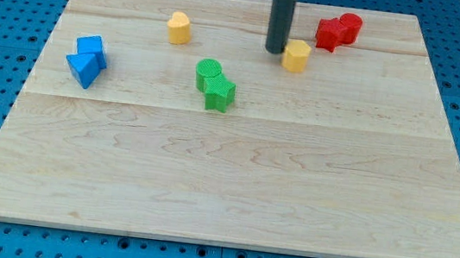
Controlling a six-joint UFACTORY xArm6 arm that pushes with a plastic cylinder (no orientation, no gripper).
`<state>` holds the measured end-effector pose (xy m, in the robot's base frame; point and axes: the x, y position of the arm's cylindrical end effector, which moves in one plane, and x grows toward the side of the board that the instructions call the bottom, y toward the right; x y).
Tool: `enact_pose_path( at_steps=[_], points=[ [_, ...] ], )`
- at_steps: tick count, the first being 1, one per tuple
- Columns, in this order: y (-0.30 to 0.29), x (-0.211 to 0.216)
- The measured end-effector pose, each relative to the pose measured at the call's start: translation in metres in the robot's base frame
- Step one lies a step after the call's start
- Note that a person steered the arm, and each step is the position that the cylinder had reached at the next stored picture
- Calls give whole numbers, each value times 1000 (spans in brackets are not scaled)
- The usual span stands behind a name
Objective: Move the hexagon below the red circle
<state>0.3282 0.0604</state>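
hexagon (296,56), yellow, touching my tip (275,50) on view's right.

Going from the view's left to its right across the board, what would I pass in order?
Blue blocks → yellow heart-like block → green blocks → my tip → yellow hexagon block → red blocks, on the wooden board.

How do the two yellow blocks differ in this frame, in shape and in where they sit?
The yellow hexagon sits at the view's upper middle, right beside my tip, which is just to its left; the yellow heart-like block lies further left, apart from the tip. The hexagon has flat facets; the other has a rounded outline. The hexagon lies nearer the red blocks. Both share colour and look similar in size.
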Motion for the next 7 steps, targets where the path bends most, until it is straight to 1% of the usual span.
enact_pose_path(
  at_steps=[1,2,3,4,5,6,7],
  points=[
    [29,-4],
    [22,-19],
    [58,-10],
    [78,45],
    [79,54],
    [44,33],
    [44,33]
  ],
)
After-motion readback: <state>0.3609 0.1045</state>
